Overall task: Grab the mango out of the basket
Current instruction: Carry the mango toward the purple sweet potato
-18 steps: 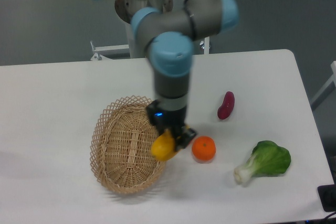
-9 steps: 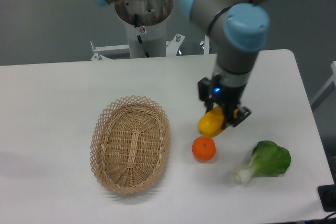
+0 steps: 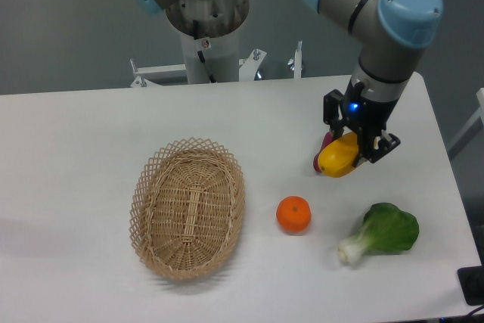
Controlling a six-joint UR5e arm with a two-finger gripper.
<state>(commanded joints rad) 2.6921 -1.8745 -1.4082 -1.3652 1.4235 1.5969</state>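
Note:
The yellow-orange mango (image 3: 337, 159) hangs above the table at the right, well clear of the basket. My gripper (image 3: 354, 147) is shut on it, its black fingers clamping the fruit's upper right end. The tan wicker basket (image 3: 159, 187) lies at the left of the table with nothing inside it.
A round orange (image 3: 293, 214) rests on the table below and left of the mango. A purple-red vegetable (image 3: 321, 159) is mostly hidden behind the mango. A green leafy bok choy (image 3: 382, 233) lies at the front right. The arm's base column (image 3: 205, 24) stands behind the table.
The arm has carried the mango from over the basket's right rim rightward and back, past the orange, until it now covers the purple-red vegetable.

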